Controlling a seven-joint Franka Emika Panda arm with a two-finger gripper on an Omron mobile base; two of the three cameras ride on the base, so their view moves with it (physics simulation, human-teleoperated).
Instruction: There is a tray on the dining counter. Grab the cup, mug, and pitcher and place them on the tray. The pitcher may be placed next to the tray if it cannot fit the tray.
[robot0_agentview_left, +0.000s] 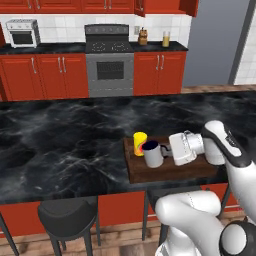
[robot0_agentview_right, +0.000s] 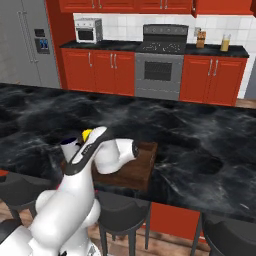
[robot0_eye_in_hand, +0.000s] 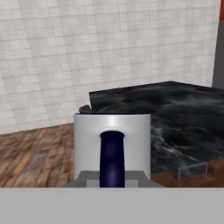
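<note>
The grey mug (robot0_agentview_left: 153, 155) (robot0_agentview_right: 69, 146) with its dark blue handle is held upright above the left end of the dark wooden tray (robot0_agentview_left: 165, 173) (robot0_agentview_right: 142, 161) on the dining counter (robot0_agentview_left: 70, 140) (robot0_agentview_right: 200, 135). My gripper (robot0_agentview_left: 168, 149) reaches in level from the right and is shut on the mug's handle. In the hand view the mug (robot0_eye_in_hand: 131, 140) is close up, handle facing me. The yellow cup (robot0_agentview_left: 140, 142) (robot0_agentview_right: 87, 133) stands on the tray just behind the mug. The pitcher (robot0_agentview_left: 166, 38) (robot0_agentview_right: 225, 42) stands on the far kitchen worktop.
Dark stools (robot0_agentview_left: 67, 216) (robot0_agentview_right: 120, 210) stand under the dining counter's near edge. Across the aisle are the stove (robot0_agentview_left: 110, 46), a toaster oven (robot0_agentview_left: 22, 32), a knife block (robot0_agentview_left: 143, 36) beside the pitcher, and a fridge (robot0_agentview_right: 25, 40).
</note>
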